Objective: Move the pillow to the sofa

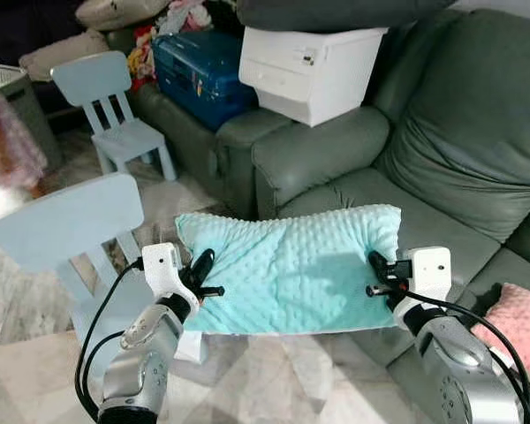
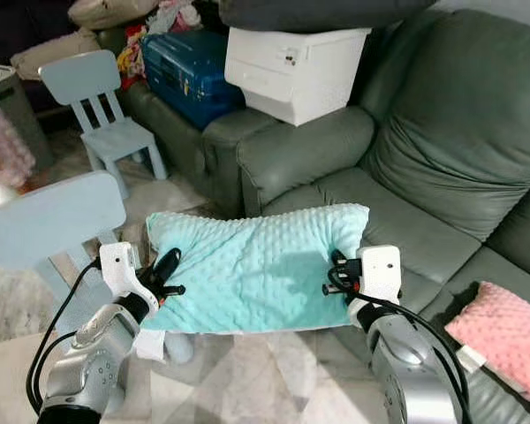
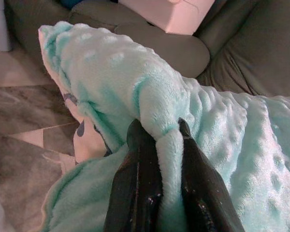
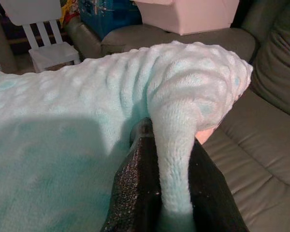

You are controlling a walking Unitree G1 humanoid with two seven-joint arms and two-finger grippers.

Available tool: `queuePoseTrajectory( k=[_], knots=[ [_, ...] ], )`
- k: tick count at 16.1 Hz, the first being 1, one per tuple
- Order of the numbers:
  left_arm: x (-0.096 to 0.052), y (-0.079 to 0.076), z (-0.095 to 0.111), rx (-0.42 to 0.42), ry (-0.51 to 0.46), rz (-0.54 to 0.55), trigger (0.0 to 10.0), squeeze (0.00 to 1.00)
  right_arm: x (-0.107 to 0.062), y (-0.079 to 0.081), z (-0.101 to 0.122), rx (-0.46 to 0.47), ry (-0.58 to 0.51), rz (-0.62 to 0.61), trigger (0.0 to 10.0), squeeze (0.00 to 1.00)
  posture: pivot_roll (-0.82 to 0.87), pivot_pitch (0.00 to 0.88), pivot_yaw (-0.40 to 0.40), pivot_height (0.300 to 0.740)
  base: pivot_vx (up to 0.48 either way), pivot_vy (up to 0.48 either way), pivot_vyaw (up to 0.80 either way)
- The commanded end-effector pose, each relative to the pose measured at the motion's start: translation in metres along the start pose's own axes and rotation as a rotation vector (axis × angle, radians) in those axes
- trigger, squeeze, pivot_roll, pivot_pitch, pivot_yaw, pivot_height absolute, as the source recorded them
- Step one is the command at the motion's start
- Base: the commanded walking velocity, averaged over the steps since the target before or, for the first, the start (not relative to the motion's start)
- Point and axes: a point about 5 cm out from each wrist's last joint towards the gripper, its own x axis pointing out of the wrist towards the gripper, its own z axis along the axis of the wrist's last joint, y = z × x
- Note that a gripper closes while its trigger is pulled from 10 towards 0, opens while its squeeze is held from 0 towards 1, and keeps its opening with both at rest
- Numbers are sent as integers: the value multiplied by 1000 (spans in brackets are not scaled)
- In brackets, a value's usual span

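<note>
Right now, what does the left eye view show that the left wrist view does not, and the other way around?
The left eye view alone takes in both end effectors, left and right, holding the pillow at opposite ends, plus the pink cushion and blue suitcase. The left wrist view alone gives the close look: a fold of pillow pinched between two black fingers. Both share the pillow, grey sofa and white box.

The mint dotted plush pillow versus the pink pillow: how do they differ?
The mint dotted plush pillow is held in the air, pinched by the left gripper and the right gripper; the pink pillow lies untouched on the grey-green sofa. The mint one shows whole, the pink one is cut by the frame edge. Both look bumpy.
</note>
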Motion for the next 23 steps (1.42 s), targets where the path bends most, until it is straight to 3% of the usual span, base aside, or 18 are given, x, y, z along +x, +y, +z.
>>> queuePoseTrajectory(
  k=[1, 9, 16, 21, 23],
  knots=[
    [1, -5, 3, 8, -9, -33, 10000, 0, 0, -1, 4, -8, -13, 1, 10000, 0, -230, 17, 12, 740, 247, 0, -800],
    [1, -6, 2, 10, 0, -39, 10000, 0, -1, -1, 3, -7, -12, -1, 10000, 0, -232, 22, 15, 740, 257, 0, -800],
    [2, -4, 1, 12, 10, -19, 10000, 0, -1, 0, 3, -4, -15, 1, 10000, 0, -231, 23, 16, 740, 0, 0, -800],
    [2, -4, 2, 16, 15, -18, 10000, 0, -1, 1, 3, -7, -19, 3, 10000, 0, -229, 23, 17, 740, 0, 0, 0],
    [2, -4, 1, 17, 15, -21, 10000, 0, -1, 1, 3, -7, -20, 5, 10000, 0, -229, 22, 17, 740, 0, 480, 0]
  ],
)
